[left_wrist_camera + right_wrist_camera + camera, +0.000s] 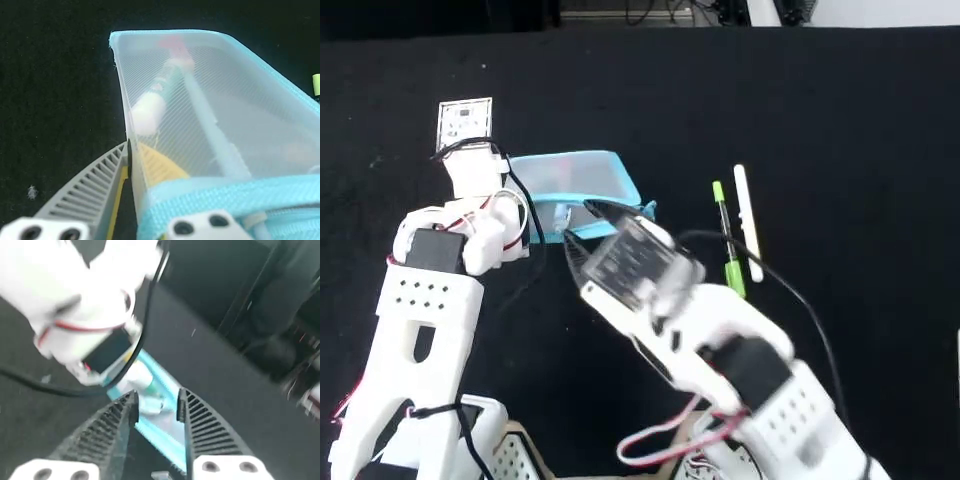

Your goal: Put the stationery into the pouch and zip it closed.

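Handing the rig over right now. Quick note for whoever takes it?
Left hand: shut on the pouch, pinching its edge near the zip end.
Right hand: open, empty, over the pouch's zip edge.
Done: a pen and a white piece are inside the pouch.
On the table, off to the pouch's side: green pen and white pen, side by side.
To do: put both pens in, then zip closed.

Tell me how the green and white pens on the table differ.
The green pen is green with a dark middle; the white pen is plain white throughout. The white pen lies farther from the arms' bases than the green pen. Both lie side by side on the table, outside the pouch.
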Tool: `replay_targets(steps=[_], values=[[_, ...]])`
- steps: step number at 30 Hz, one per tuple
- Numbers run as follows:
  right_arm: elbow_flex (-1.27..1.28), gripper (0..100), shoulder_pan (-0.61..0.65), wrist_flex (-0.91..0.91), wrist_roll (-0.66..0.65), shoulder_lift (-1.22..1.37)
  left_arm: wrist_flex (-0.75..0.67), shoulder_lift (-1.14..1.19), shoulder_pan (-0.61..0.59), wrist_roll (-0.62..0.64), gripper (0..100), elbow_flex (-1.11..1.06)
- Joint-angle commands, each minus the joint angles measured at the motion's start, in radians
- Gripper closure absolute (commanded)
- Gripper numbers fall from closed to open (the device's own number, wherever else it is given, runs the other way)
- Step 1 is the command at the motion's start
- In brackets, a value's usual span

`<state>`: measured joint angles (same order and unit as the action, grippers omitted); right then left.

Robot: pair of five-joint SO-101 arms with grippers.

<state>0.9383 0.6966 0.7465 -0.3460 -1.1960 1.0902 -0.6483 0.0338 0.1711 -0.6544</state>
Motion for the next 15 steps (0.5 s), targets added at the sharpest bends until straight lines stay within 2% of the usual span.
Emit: replay_targets(steps=[1, 10, 15], values=[[0.038, 88.2, -0.009, -0.018, 0.009, -0.088, 0.002, 0.005, -0.015, 0.021, 97, -0.031], [0.234, 88.2, 0.060, -0.253, 0.012, -0.088, 0.006, 0.005, -0.010, 0.021, 97, -0.031], [0.266, 87.9, 0.075, -0.307, 0.049, -0.088, 0.006, 0.005, -0.007, 0.021, 97, -0.031]])
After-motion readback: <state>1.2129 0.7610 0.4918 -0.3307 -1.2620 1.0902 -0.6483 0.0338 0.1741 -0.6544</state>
